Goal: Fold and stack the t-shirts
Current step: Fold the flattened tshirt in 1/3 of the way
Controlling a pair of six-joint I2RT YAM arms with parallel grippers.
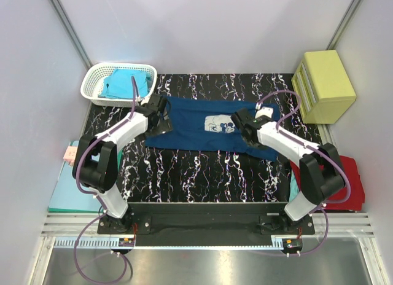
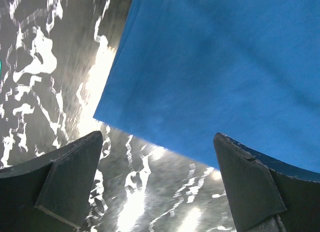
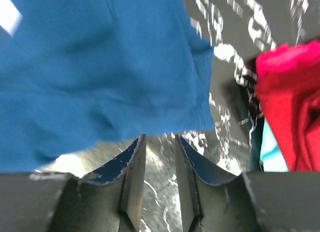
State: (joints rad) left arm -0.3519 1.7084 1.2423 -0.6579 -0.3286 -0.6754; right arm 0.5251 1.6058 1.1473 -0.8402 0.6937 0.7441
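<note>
The navy blue t-shirt (image 1: 206, 122) lies spread on the black marbled table (image 1: 184, 171), its pale mouse print (image 1: 216, 123) facing up. My left gripper (image 1: 158, 125) hangs at the shirt's left edge. In the left wrist view the left gripper (image 2: 157, 142) is wide open over bare table, just short of a corner of the shirt (image 2: 215, 67). My right gripper (image 1: 245, 132) is over the shirt's right part. In the right wrist view the right gripper (image 3: 160, 139) is narrowly open and holds nothing, just short of the shirt's hem (image 3: 100, 77).
A white basket (image 1: 98, 76) with turquoise tees (image 1: 123, 82) stands at the back left. A yellow drawer box (image 1: 324, 85) is at the back right. A red t-shirt (image 1: 351, 182) (image 3: 290, 102) lies at the right edge, and a teal clipboard (image 1: 64, 190) at the left.
</note>
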